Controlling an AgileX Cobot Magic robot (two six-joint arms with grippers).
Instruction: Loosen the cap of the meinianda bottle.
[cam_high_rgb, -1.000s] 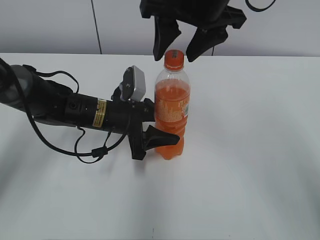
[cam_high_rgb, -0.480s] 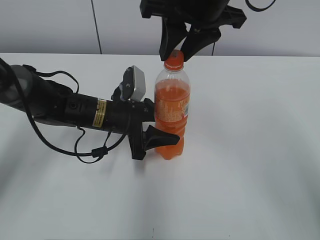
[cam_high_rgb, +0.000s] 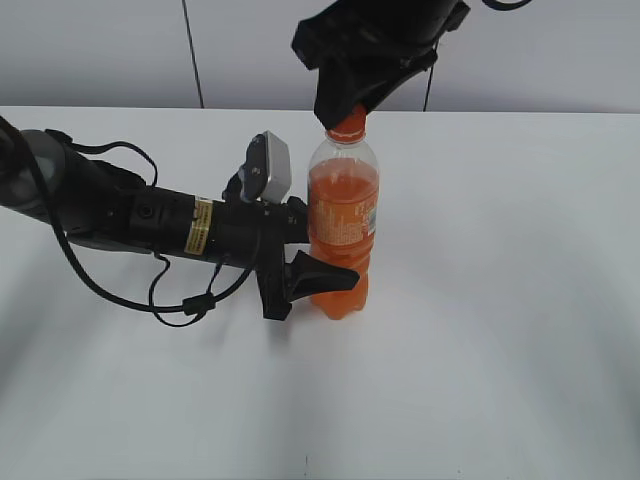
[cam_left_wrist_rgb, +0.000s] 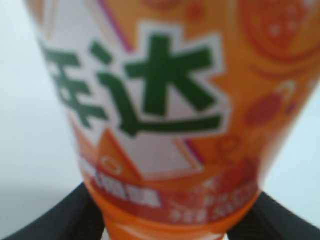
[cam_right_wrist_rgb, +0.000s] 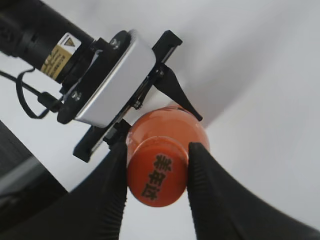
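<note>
At frame center, right gripper (cam_right_wrist_rgb: 156, 172) clamped on the cap (cam_right_wrist_rgb: 157, 172), fingers (cam_right_wrist_rgb: 207, 185) pressing both sides. Bottle (cam_high_rgb: 342, 225) upright mid-table (cam_high_rgb: 500, 300). Left gripper (cam_high_rgb: 318, 262) comes in from the left, jaws closed around the bottle's lower body.

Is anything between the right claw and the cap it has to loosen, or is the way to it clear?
Nothing visible stands in the way. In the right wrist view the right claw has both fingers pressed against the sides of the orange cap. The left claw clamps the meinianda bottle lower down, well away from the cap.
</note>
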